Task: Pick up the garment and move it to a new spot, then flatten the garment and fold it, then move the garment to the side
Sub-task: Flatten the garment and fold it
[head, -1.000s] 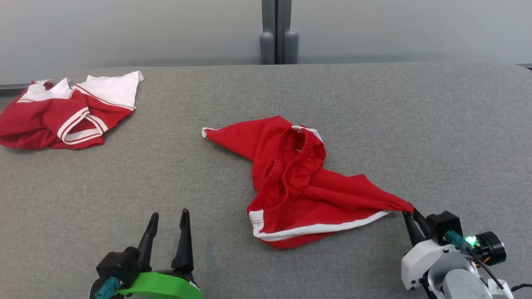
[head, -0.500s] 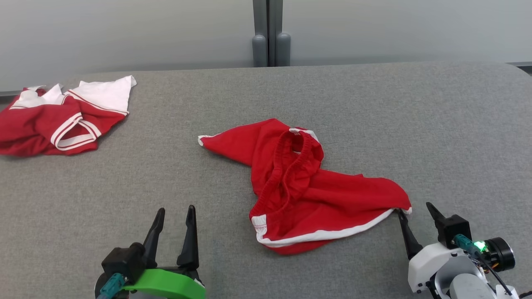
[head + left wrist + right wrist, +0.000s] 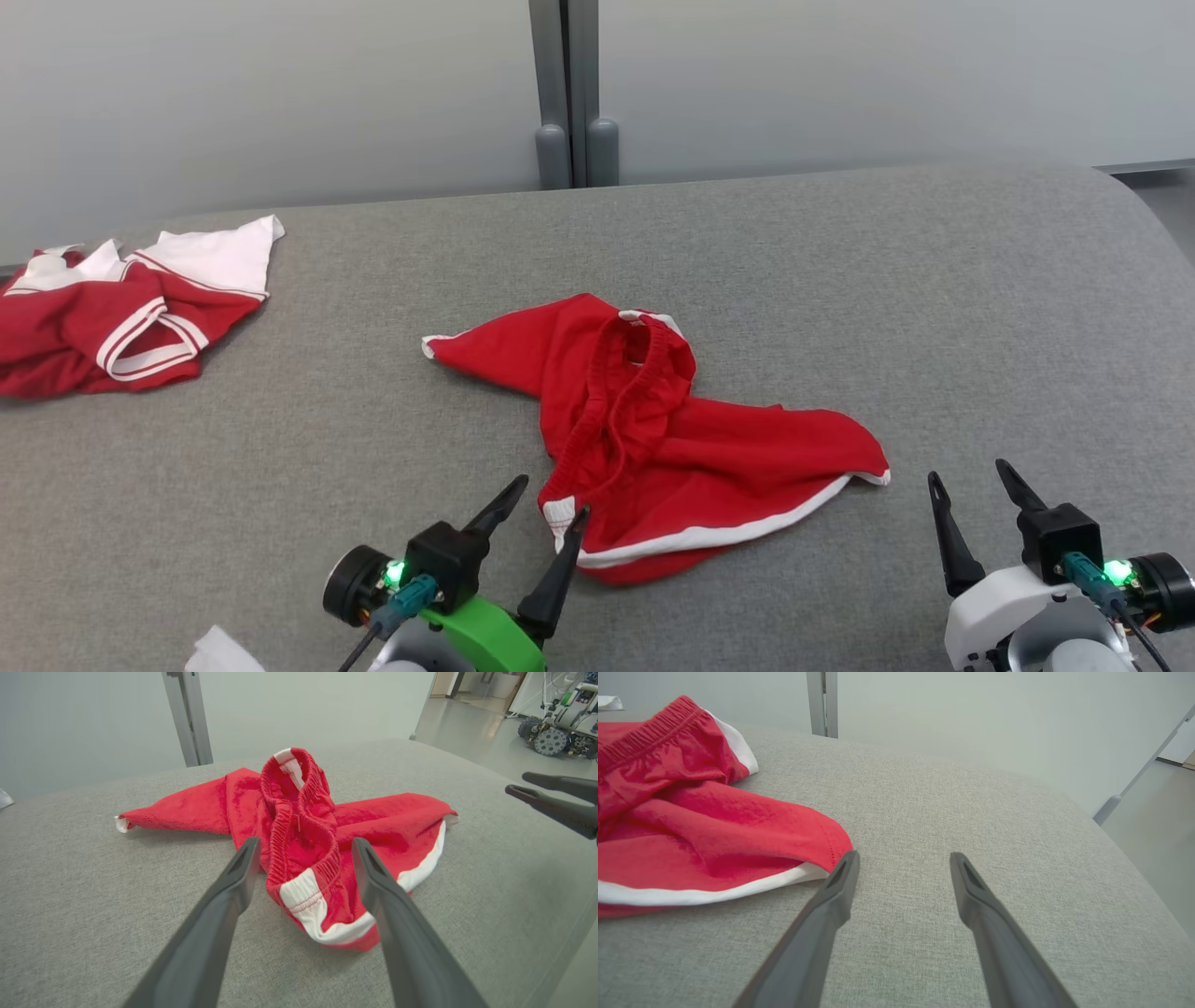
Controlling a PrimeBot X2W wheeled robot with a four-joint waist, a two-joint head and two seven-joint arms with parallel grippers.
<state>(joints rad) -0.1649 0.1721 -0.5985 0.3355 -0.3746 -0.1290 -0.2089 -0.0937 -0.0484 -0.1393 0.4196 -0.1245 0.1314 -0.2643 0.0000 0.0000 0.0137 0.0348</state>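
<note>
The garment point(image 3: 653, 439) is a pair of red shorts with white trim, lying crumpled on the grey table point(image 3: 980, 308). My left gripper point(image 3: 551, 495) is open at its near left corner; in the left wrist view the white-patched waistband corner point(image 3: 303, 896) sits between the fingers, untouched as far as I can see. My right gripper point(image 3: 971, 476) is open just right of the garment's right tip, apart from it. The right wrist view has the garment point(image 3: 705, 835) to the left of that gripper point(image 3: 903, 858), with bare table between the fingers.
A second red and white garment point(image 3: 121, 308) lies bunched at the table's far left. A grey post point(image 3: 565, 93) stands behind the table's far edge. The table's right edge curves down near my right arm. A wheeled machine point(image 3: 560, 718) stands on the floor beyond.
My right gripper has opened, let go of the garment's right tip and drawn back to the right. My left gripper has swung right to the garment's near corner. The camera has shifted.
</note>
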